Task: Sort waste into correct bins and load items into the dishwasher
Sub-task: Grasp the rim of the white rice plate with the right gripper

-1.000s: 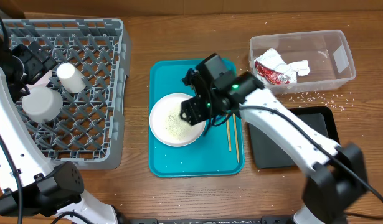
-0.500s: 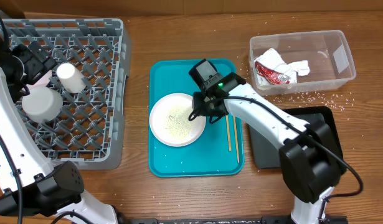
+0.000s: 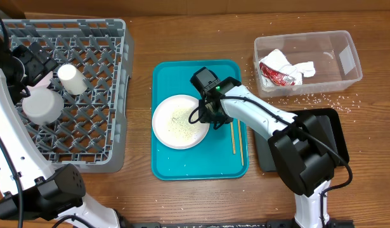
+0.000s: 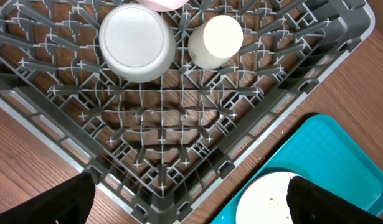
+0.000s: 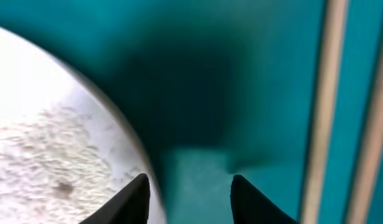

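The large round white plate [image 3: 166,132], speckled with pale rice crumbs [image 3: 177,120], lies on the teal tray [image 3: 182,168]. The right gripper [image 5: 188,193], fingers spread, sits at its rim beside two wooden chopsticks [image 3: 235,136]; the left gripper [image 4: 191,202] hangs spread over the grey lattice rack [image 4: 179,124].

The brown wooden bench [image 3: 182,196] carries four containers. At its left end sits a large square grey plastic dish rack [image 3: 123,95] with an open lattice floor. Near the middle lies a teal rectangular serving tray [image 3: 182,166]. At the right, a clear rectangular plastic tub [image 3: 350,57] stands behind a shallow black rectangular tray [image 3: 263,152] — between them pale rice-like crumbs [image 3: 321,98] lie scattered on the bare wood.
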